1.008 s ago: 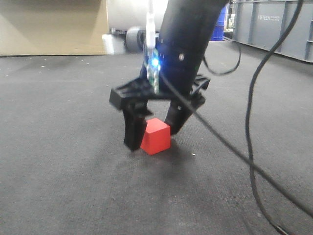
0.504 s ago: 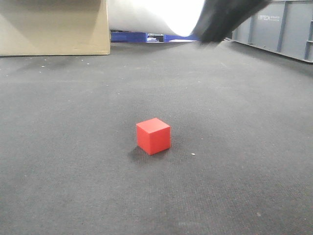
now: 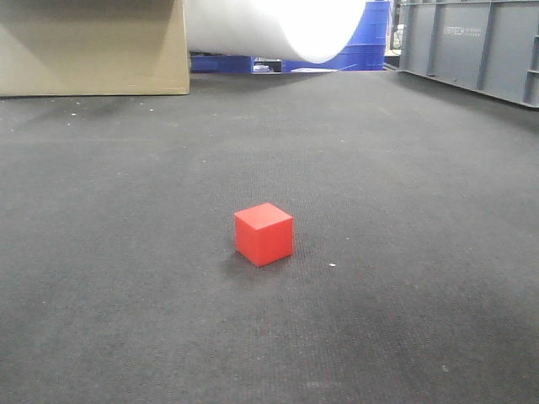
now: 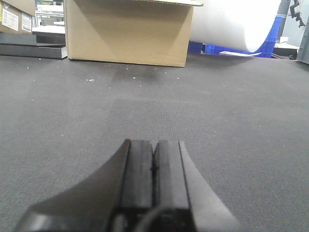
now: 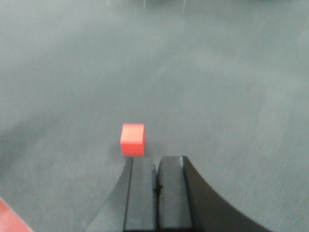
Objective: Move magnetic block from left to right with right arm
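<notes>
We find the left claw [image 4: 154,169] clenched on nothing, low over dark carpet [image 4: 231,121], a cardboard box [image 4: 128,31] far ahead of it. The right claw [image 5: 155,186] is likewise clenched and empty. The magnetic block [image 5: 133,139] rests free on the carpet, just ahead and slightly left of it. We judge it light, rigid and smooth; grip two opposite flat faces.

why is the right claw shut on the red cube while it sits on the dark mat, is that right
Not quite. The right claw is shut, but on nothing: the right wrist view shows the red cube lying free ahead of its fingertips. The front view shows the cube alone on the dark mat.
</notes>
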Available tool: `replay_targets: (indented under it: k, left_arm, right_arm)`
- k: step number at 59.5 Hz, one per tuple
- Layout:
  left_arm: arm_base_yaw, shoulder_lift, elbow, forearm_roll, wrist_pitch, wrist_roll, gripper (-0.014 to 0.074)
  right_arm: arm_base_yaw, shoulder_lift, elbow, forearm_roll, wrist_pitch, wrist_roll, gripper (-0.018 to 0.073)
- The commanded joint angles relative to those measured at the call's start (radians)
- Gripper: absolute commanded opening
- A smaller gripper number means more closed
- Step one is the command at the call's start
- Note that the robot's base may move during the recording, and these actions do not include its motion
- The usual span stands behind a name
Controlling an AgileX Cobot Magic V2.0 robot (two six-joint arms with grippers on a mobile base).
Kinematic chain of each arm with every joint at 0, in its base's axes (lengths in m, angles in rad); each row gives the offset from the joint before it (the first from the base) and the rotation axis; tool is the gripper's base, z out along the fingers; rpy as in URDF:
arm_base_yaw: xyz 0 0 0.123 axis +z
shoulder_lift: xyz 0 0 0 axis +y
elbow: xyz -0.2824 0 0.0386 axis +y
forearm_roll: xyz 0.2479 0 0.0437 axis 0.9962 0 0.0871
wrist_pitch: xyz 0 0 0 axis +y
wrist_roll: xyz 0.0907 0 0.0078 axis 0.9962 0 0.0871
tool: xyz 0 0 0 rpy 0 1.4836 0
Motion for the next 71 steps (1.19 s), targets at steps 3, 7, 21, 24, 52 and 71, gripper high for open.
replay_targets:
  k: [3,7,21,24,52,71]
  left_arm:
    - [-0.004,-0.014,0.01,0.0,-0.09,-0.004,-0.0116]
    - [-0.004,-0.014,0.01,0.0,-0.09,-0.004,-0.0116]
    - [-0.004,-0.014,0.01,0.0,-0.09,-0.004,-0.0116]
    - [-0.004,-0.014,0.01,0.0,-0.09,-0.004,-0.0116]
    - [-0.004,-0.014,0.01,0.0,-0.09,-0.004,-0.0116]
    - [-0.004,-0.014,0.01,0.0,-0.09,-0.004,-0.0116]
  right_arm:
    - [-0.007,-0.151,0.06,0.005,-0.168,-0.001,0.0051]
    - [-0.007,-0.217,0.091,0.005,-0.182,-0.001,0.0051]
    - [-0.007,-0.297,0.121,0.005,-0.168,-0.001,0.0051]
    - [-0.007,-0.297,0.121,0.005,-0.161,-0.001,0.0051]
    - [-0.014,-0.297,0.137,-0.024,-0.182,0.003,0.0051]
    - [-0.292,-0.319,0.199,-0.218,-0.22,0.165,0.0051]
